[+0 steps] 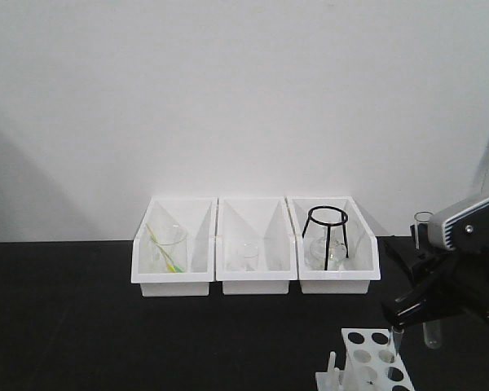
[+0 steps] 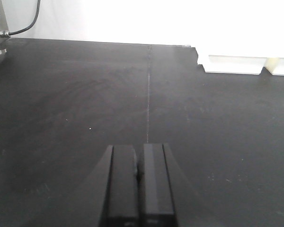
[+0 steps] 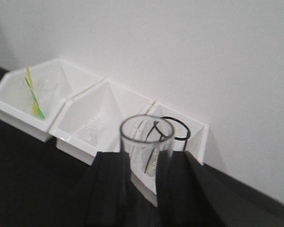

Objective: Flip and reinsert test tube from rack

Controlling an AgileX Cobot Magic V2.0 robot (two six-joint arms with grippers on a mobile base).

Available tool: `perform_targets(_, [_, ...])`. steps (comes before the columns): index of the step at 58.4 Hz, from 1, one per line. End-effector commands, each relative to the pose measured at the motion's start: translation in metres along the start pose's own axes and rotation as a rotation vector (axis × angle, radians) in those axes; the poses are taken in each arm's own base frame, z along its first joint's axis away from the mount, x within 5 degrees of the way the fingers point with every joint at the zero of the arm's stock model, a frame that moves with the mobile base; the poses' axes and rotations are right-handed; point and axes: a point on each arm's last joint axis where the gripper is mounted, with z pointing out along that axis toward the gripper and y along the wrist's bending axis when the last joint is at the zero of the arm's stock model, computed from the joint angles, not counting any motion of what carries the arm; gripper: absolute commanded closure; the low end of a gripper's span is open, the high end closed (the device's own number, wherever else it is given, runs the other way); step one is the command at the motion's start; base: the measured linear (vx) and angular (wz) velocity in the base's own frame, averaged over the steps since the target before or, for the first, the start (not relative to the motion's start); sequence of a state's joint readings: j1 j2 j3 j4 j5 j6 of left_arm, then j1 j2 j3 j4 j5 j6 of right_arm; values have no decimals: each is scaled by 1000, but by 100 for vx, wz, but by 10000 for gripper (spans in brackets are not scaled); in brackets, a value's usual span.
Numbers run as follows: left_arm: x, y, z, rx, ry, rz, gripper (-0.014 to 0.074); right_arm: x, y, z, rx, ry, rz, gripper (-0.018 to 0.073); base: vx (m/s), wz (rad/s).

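White wall (image 1: 244, 90) fills the background, with the black surface (image 1: 106, 326) below it. Three white bins (image 1: 257, 244) sit side by side against the wall, touching each other. The left bin holds a clear beaker (image 1: 169, 244) with yellow and green sticks (image 1: 167, 254) leaning in front of it. The middle bin holds a small clear glass (image 1: 247, 257). The right bin holds a black ring tripod (image 1: 327, 236), with some glassware under it that is too faint to name.

The right arm comes in from the right edge of the front view. The right gripper (image 1: 424, 293) has its jaws clamped on the test tube (image 1: 431, 332). The tube is roughly upright, open rim up and rounded end down. It is out of the rack (image 1: 371, 358) and held just to the rack's right and slightly behind it. The tube's end hangs above the surface. In the right wrist view the tube's rim (image 3: 146, 137) pokes up between the two dark fingers (image 3: 109, 189), which press on both of its sides.

The rack sits at the bottom right and is partly cut off. Its top tier of round holes is visible, with pegs on its left side. What looks like a second slim tube (image 1: 397, 338) stands in a rear hole.

The left gripper (image 2: 139, 189) has its jaws pressed together with nothing between them. It hangs over bare black surface, well apart from the bins.
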State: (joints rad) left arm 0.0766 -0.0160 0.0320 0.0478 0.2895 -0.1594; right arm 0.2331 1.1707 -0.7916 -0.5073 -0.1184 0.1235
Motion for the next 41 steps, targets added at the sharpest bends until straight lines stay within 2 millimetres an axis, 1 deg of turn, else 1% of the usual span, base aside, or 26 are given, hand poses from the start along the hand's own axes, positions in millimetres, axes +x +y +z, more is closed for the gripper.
perform_targets(1, [-8, -2, -1, 23, -96, -2, 603, -25, -9, -7, 25, -71, -207, 568, 0, 0])
perform_targets(10, [-8, -2, -1, 23, -96, -2, 603, -27, -13, -8, 45, -12, -516, 568, 0, 0])
perform_targets(11, [-8, -2, -1, 23, -96, -2, 603, -27, -13, -8, 45, -7, -576, 568, 0, 0])
perform_targets(16, [-8, -2, -1, 23, -96, -2, 603, -26, -13, -7, 37, 2, -771, 568, 0, 0])
perform_targets(18, [-8, -2, -1, 23, -96, -2, 603, -26, -13, -7, 36, 4, -830, 568, 0, 0])
perform_targets(22, [-8, -2, -1, 23, -96, -2, 603, -25, -13, -6, 33, 13, -893, 568, 0, 0])
perform_targets(32, [-8, -2, -1, 23, -96, -2, 603, -22, -17, -6, 60, 59, -909, 568, 0, 0])
perform_targets(35, [-8, -2, -1, 23, -96, -2, 603, -21, -17, -6, 68, 67, -835, 568, 0, 0])
perform_targets(41, [-8, -2, -1, 23, -96, -2, 603, -21, -18, -6, 74, 62, -574, 568, 0, 0])
